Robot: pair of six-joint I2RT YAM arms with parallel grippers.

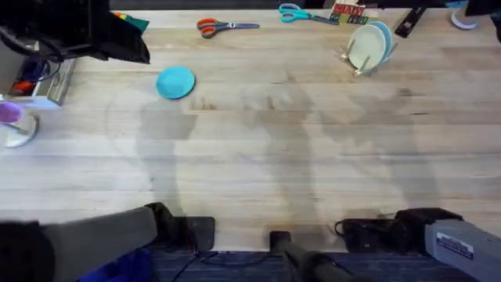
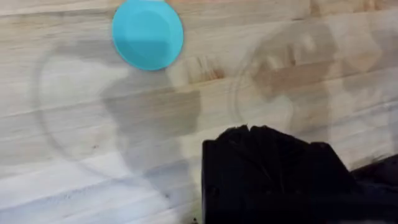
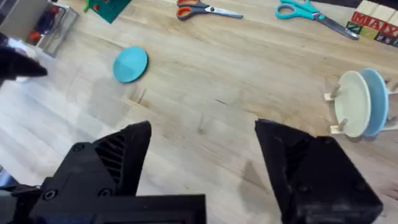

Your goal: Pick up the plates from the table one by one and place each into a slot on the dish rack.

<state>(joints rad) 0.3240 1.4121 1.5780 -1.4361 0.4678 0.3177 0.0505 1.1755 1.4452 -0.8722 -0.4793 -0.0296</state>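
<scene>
A bright cyan-blue plate [image 1: 175, 82] lies flat on the table [image 1: 274, 164] at the back left, also seen in the left wrist view [image 2: 148, 34] and the right wrist view [image 3: 130, 64]. The dish rack [image 1: 358, 61] stands at the back right with a cream plate [image 1: 365, 45] and a blue plate [image 1: 383, 39] upright in its slots; the right wrist view shows the same cream plate [image 3: 351, 102] and blue plate [image 3: 377, 99]. My left gripper [image 2: 252, 134] is shut and holds nothing, well short of the cyan plate. My right gripper [image 3: 202, 155] is open and holds nothing.
Orange scissors [image 1: 223, 27], teal scissors [image 1: 301, 13] and letter blocks [image 1: 348, 13] lie along the back edge. A purple cup [image 1: 12, 117] and a metal holder [image 1: 39, 82] sit at the left. Both arms are raised well above the table.
</scene>
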